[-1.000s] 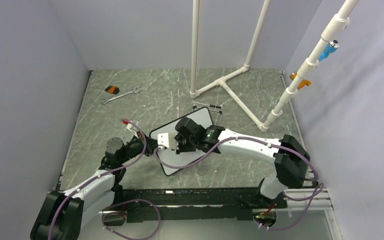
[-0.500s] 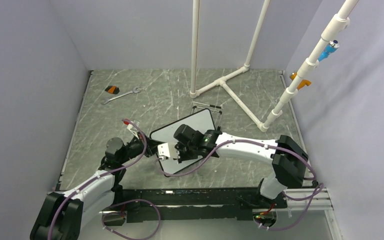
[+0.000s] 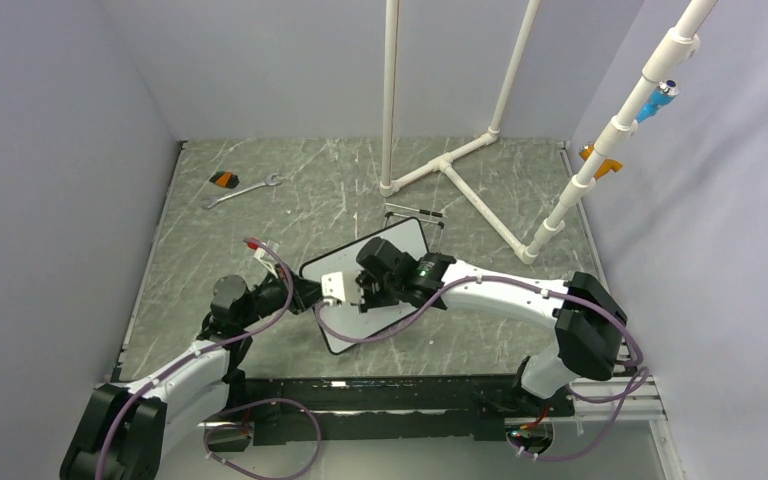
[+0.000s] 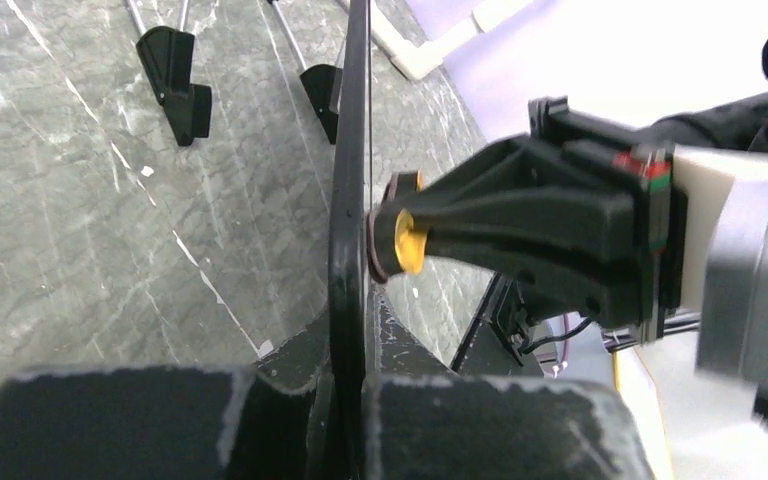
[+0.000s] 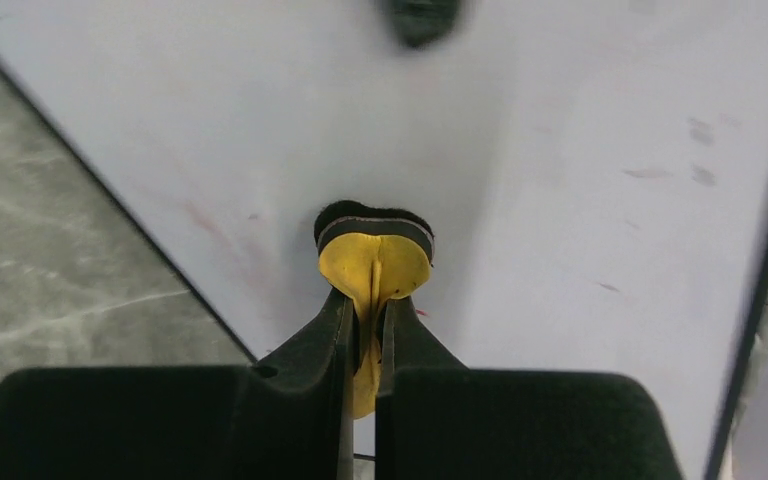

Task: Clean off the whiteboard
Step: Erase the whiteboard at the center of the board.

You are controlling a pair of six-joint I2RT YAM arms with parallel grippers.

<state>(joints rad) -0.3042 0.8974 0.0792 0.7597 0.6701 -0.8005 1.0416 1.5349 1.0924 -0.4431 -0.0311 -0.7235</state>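
Note:
The whiteboard (image 3: pixel 407 243) lies tilted at the table's middle, its black frame seen edge-on (image 4: pixel 348 200) in the left wrist view. My left gripper (image 3: pixel 310 293) (image 4: pixel 350 400) is shut on the frame's left edge. Over the board, my right gripper (image 3: pixel 358 292) (image 5: pixel 365 330) is shut on a yellow eraser (image 5: pixel 375 262) (image 4: pixel 410 242) whose black felt face presses on the white surface (image 5: pixel 560 150). Faint red smudges (image 5: pixel 650 173) remain on the board to the left of the eraser in the right wrist view.
A wrench (image 3: pixel 243 190) and a small orange-and-black object (image 3: pixel 224 180) lie at the back left. A white pipe frame (image 3: pixel 450 165) stands behind the board, near its black wire stand feet (image 3: pixel 415 213) (image 4: pixel 175 75). Grey walls close in on three sides.
My right gripper slid the eraser down the board toward the near left, then back up toward the middle. The left gripper kept its hold and barely moved.

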